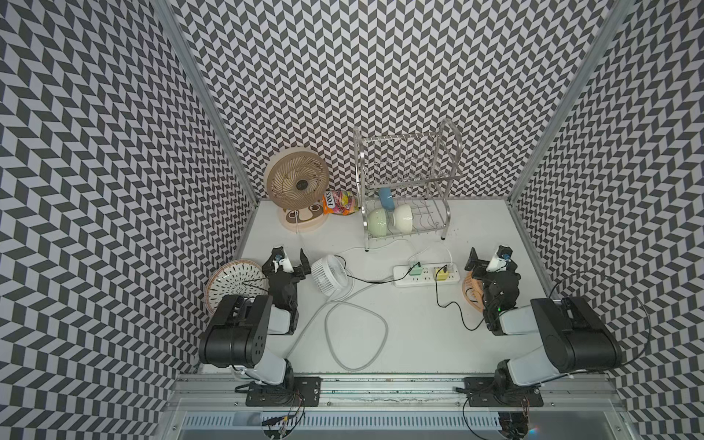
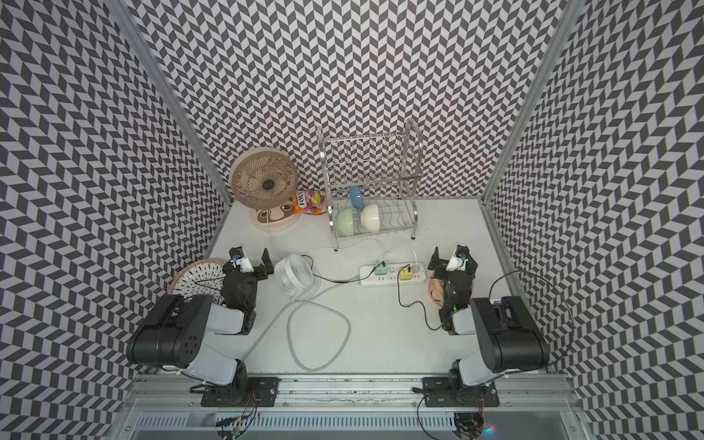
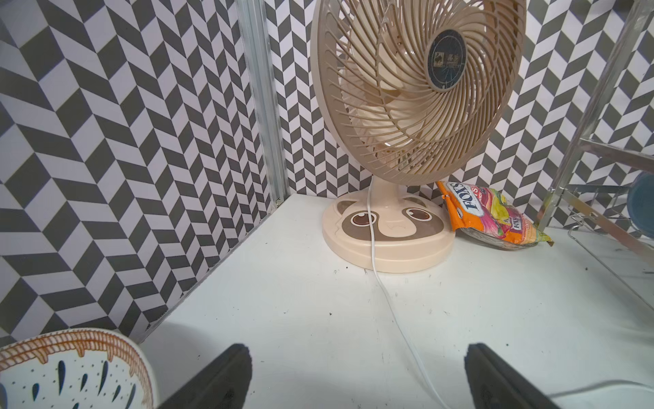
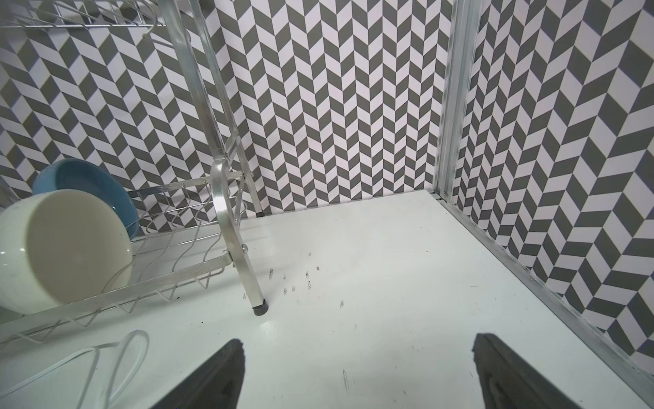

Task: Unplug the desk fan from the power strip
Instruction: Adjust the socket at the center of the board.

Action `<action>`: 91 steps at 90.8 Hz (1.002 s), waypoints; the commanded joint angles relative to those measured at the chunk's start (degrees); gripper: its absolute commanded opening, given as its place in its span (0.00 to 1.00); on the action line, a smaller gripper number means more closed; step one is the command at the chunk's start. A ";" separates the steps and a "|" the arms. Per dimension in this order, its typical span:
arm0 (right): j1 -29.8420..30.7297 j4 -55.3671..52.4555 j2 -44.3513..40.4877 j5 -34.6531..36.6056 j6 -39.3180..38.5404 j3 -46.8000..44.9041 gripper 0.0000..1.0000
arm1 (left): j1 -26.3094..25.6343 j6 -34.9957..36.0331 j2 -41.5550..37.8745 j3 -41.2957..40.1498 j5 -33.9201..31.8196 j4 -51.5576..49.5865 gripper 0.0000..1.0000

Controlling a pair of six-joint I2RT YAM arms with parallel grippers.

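Nothing was unplugged yet (the green plug [image 1: 416, 269] looked fully seated). The power strip [image 1: 426, 275] lay between two empty grippers, jaws spread: right gripper [image 1: 487, 257] just beside its end, left gripper [image 1: 290, 256] well apart, by the white desk fan [image 1: 328, 275] cabled to it.

The orange sweet bag [image 3: 492, 216] on the tabletop reads "FOX'S" in dark blue letters. The dark round fan badge [image 3: 445, 58] carries print too small to read.
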 commanded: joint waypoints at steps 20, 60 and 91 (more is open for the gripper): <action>0.35 1.41 -0.43 0.76 -0.42 0.83 1.00 | 0.16 0.75 -0.76 0.20 1.79 0.32 1.00; 0.39 1.38 -7.26 2.16 -0.09 -2.16 1.00 | -1.31 -1.32 -8.84 -1.38 -9.31 -1.86 1.00; -0.65 -49.31 -24.68 4.41 20.70 14.80 1.00 | -3.18 -5.98 -31.26 5.41 -14.46 -29.40 1.00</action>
